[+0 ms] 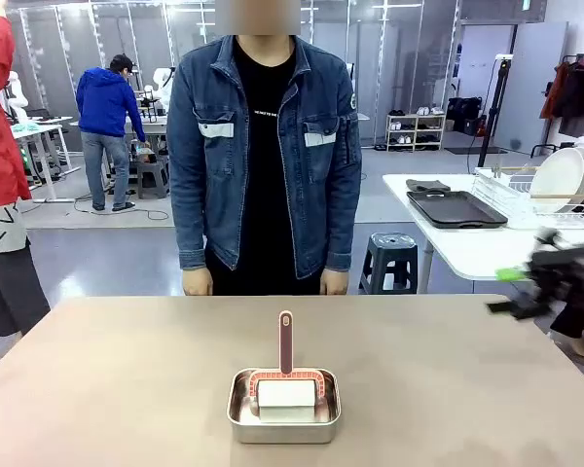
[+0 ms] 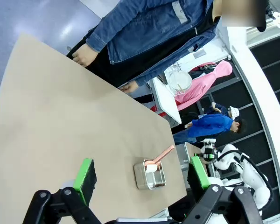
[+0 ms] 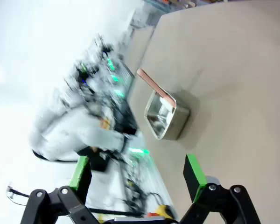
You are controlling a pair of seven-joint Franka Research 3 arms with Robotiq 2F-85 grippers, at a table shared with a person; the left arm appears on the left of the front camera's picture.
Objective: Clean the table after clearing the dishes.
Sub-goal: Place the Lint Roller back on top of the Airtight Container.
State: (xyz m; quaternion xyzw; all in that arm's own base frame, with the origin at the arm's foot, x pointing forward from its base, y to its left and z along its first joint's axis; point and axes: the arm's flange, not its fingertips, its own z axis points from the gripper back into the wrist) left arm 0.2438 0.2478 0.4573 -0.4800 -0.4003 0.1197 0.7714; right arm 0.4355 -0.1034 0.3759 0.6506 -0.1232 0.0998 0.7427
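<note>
The wide beige-brown matte table (image 1: 127, 379) carries no plates now; white plates show in the wire rack (image 1: 555, 190) on the white side table at the upper right of the front view, so I'd say the clearing is finished and the wiping is too. The tool waits low in the middle of the frame: a small rectangular steel pan (image 1: 284, 406) holding a white sponge pad (image 1: 286, 394) with a pink upright handle (image 1: 286, 342). The right gripper (image 1: 526, 289), blurred at the right edge, has its jaws spread wide and empty; the left gripper (image 2: 142, 179) likewise gapes with nothing between its green pads. Next, the right gripper must draw back out of the front view and leave the tool in its pan.
</note>
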